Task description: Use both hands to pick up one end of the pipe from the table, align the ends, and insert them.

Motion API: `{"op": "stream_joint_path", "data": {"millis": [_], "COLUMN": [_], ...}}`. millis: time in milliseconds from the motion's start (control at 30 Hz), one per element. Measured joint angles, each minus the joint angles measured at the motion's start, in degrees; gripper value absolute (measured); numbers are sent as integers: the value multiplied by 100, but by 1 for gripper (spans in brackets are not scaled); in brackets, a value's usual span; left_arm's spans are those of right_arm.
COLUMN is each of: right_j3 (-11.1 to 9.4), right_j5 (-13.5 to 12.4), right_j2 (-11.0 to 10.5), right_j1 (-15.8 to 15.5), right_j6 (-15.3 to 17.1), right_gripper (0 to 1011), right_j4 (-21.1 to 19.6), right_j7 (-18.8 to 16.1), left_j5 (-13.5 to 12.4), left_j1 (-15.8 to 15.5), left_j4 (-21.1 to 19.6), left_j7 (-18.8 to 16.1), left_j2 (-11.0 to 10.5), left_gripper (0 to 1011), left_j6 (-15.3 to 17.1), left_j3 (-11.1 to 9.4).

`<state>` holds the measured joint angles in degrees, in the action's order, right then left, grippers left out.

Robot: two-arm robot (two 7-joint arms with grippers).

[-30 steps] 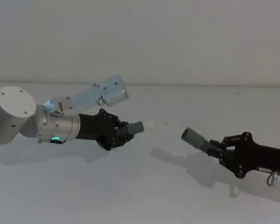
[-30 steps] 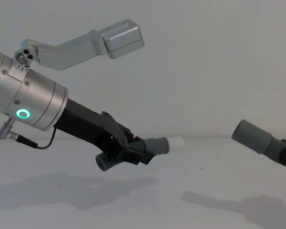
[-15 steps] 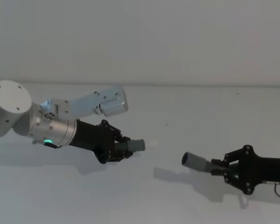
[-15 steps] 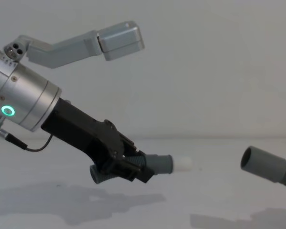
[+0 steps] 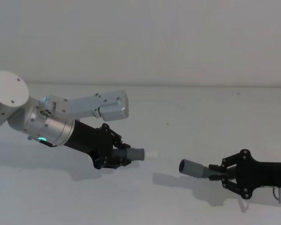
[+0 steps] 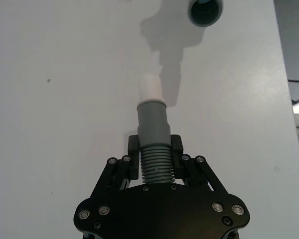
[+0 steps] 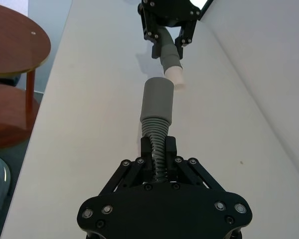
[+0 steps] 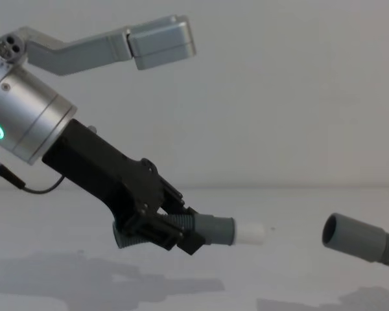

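White matte worktop (image 5: 192, 110) with a bare pale wall (image 5: 154, 37) behind it, nearly the same tone. Off the worktop's side edge I can see a round brown wooden table (image 7: 15, 45). My left gripper (image 5: 122, 157) is clamped on the ribbed part of one grey pipe piece (image 5: 134, 153), whose white sleeve (image 5: 151, 153) points at the collar (image 5: 189, 167) of the second piece. My right gripper (image 5: 215, 171) grips that one by its ribbed hose. Both hang above the worktop toward its front edge, mouths facing and apart, shadows beneath. In the chest view the collared piece is cut off at the frame's edge.
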<state>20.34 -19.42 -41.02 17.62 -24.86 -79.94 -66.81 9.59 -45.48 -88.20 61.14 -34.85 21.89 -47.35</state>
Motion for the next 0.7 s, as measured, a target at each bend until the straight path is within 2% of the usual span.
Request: {"op": "stream_joint_path", "data": {"millis": [700], "right_j3": [152], "right_j5": [340], "right_j2": [99], "right_j1": [43], "right_j6": [-167], "right_gripper": [132], "right_j4": [42], "right_j7": [352], "left_j5": [-55], "left_j1": [-245], "left_j4": [-299], "left_j7": [194], "left_j2": [-149], "left_gripper": [348], "left_j6": [43], "left_j3": [-187]}}
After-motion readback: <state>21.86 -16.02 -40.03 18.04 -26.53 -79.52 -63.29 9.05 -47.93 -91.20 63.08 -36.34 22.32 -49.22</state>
